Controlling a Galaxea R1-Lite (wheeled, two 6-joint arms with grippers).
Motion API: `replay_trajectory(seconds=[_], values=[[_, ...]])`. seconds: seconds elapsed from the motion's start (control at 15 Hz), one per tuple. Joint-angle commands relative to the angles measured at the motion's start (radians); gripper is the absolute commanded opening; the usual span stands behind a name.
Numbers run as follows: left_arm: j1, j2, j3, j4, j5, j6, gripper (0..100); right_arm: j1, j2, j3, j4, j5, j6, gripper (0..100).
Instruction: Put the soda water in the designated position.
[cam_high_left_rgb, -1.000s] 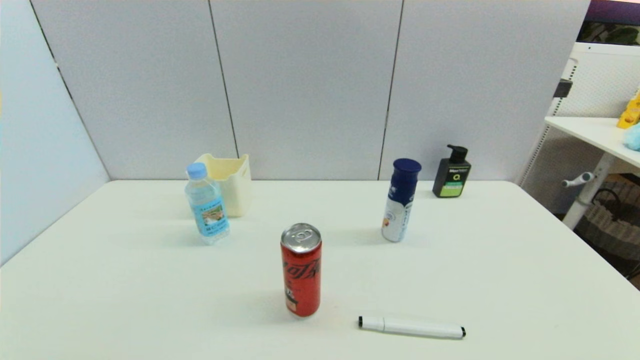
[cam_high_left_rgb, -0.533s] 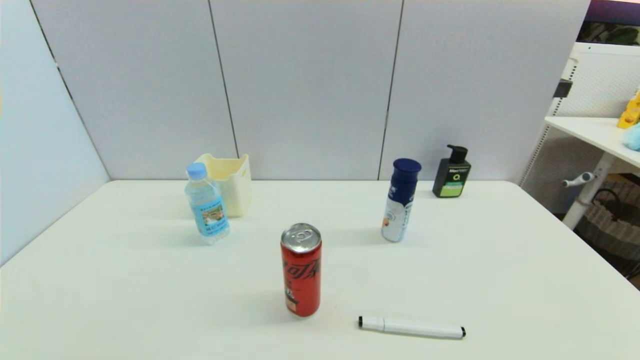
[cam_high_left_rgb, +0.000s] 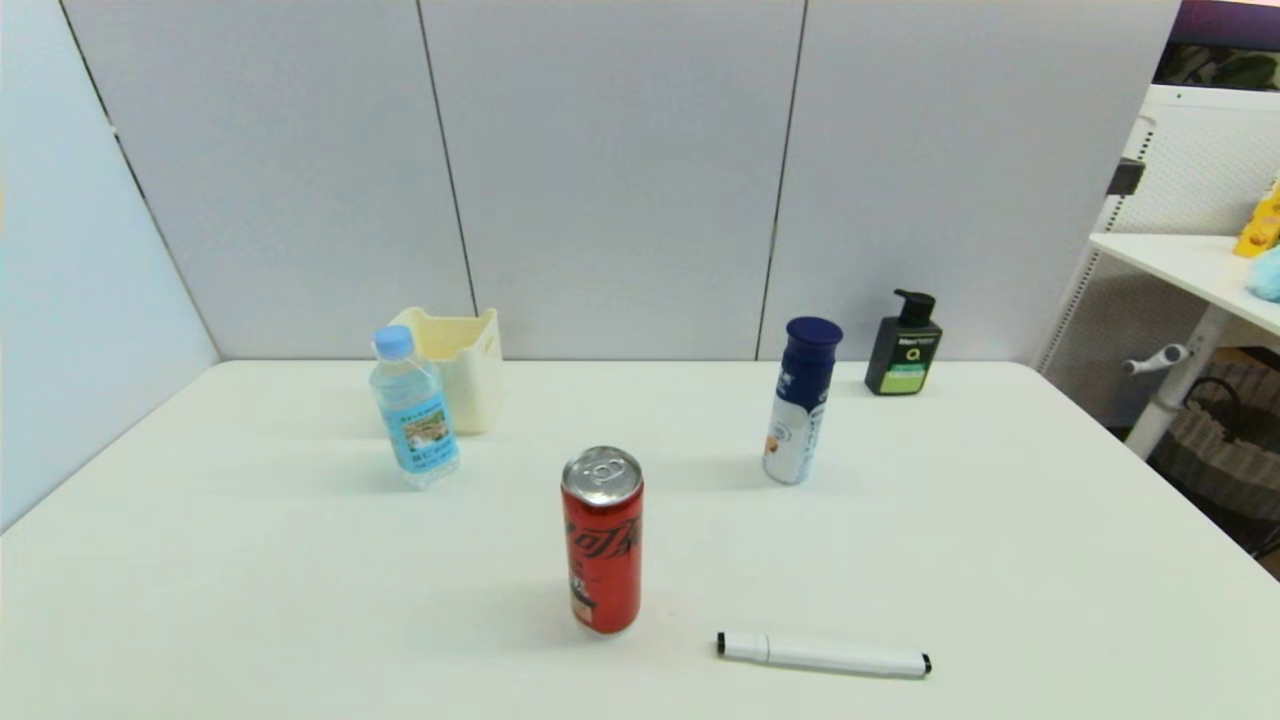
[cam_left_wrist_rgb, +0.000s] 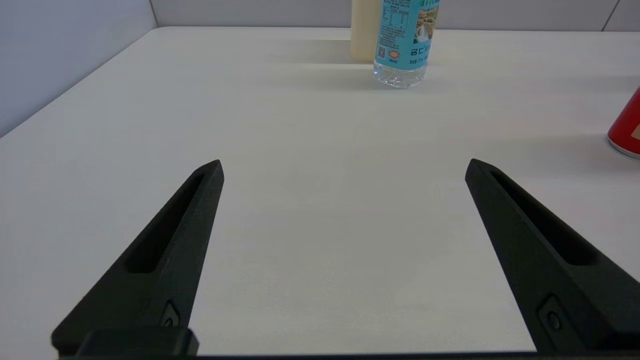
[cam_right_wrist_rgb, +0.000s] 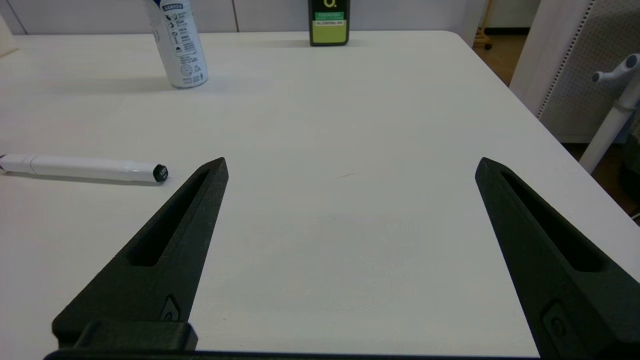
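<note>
Soda water (cam_high_left_rgb: 413, 413) touching cream bin (cam_high_left_rgb: 463, 367).

The left claw (cam_left_wrist_rgb: 342, 165) gapes wide over bare tabletop (cam_left_wrist_rgb: 320, 200); the soda water (cam_left_wrist_rgb: 404, 45) stands beyond, upright.

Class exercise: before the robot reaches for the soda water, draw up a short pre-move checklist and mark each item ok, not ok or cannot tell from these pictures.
1. Soda water upright on the table: ok.
2. Left hand open, empty: ok.
3. Path from left hand to the bottle free of things: ok.
4. Room behind the bottle: not ok; the cream bin stands right behind it; touching or not, cannot tell.
5. Red can apart from the bottle: ok.
6. Right hand open, away from the bottle: ok.
</note>
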Motion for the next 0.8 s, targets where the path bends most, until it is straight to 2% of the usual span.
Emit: replay_trajectory(seconds=[0.07,0.8], values=[[0.0,0.003,0.0,-0.001,0.0,0.0,100,0.0,0.001,-0.002,0.001,0.004,-0.011,100],[0.0,0.001,0.0,-0.001,0.0,-0.003,100,0.0,0.001,0.0,0.0,0.0,0.0,100]])
